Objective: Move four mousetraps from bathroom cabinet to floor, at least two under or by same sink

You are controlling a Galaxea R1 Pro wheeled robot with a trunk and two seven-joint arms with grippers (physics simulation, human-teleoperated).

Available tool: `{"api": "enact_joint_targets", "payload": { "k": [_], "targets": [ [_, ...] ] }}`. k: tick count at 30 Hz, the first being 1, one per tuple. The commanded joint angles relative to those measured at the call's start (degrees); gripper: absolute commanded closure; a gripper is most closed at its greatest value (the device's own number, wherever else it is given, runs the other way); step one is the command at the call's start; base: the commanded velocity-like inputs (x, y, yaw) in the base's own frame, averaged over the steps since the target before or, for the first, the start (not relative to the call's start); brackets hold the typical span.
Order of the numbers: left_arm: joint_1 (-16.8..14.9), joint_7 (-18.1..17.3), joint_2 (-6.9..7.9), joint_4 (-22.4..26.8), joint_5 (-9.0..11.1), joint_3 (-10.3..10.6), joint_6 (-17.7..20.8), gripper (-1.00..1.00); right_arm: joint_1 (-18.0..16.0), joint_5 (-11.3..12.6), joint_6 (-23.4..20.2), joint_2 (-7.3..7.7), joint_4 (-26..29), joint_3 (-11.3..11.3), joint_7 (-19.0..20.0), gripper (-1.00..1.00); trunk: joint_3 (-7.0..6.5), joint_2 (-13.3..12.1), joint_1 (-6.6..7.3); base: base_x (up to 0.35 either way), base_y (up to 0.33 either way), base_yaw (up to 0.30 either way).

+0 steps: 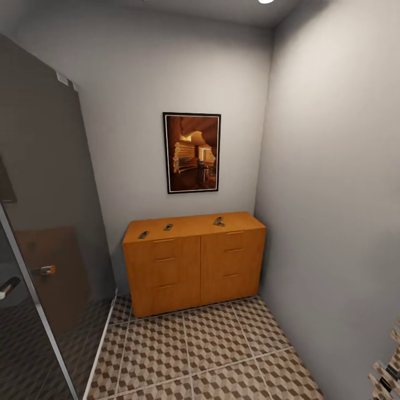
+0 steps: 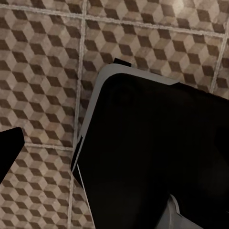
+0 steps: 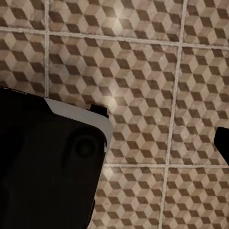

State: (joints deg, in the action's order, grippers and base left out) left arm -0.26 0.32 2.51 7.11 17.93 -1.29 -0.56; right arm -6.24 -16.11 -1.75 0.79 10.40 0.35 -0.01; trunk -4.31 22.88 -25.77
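Approach phase, nothing picked yet; the orange-brown cabinet [image 1: 193,261] stands against the back wall under a framed picture [image 1: 191,152], tight into the right-hand corner

Small dark objects lie on the cabinet top, not in the drawers: one at the left front edge [image 1: 143,235], one just beside it toward the middle [image 1: 168,227], two close together on the right half [image 1: 219,221]. Too small to confirm as mousetraps, but they fit. All four countable from here; the fourth lies up against another

Cube-pattern bathroom floor [image 1: 214,355] open between robot and cabinet. Glass shower panel [image 1: 50,233] with a metal edge runs along the left. A slatted fixture [image 1: 389,372] pokes in at the lower right

Both wrist views look straight down at tiles past dark robot body parts. A dark edge shows at the border of each wrist view, possibly a fingertip; neither gripper's opening nor any load can be told

Risks, as judged:
- Corridor narrow: a wide arm swing on approach could strike the glass panel or the right wall
- Traps sit flat and thin on a hard top; a pinch from above may skid them off the front edge or toward the wall
- No sink visible here, so placement means a turn-around carry with drop risk
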Motion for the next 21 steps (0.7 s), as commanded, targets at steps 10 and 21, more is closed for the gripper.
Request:
{"api": "enact_joint_targets", "payload": {
  "k": [10,21],
  "targets": [
    [0.0,0.0,0.12,-0.1,0.2,-0.1,-0.1,-1.0,0.0,-0.4,-0.2,0.08,0.1,-0.1,0.1,-1.0,0.02,0.0,-0.02,0.143,0.0,0.001],
    [0.0,0.0,0.13,-0.1,0.1,-0.1,-0.1,-1.0,0.0,-0.4,-0.2,0.09,0.1,-0.1,0.0,-1.0,0.02,0.0,-0.02,0.327,-0.04,0.0]
  ]
}}
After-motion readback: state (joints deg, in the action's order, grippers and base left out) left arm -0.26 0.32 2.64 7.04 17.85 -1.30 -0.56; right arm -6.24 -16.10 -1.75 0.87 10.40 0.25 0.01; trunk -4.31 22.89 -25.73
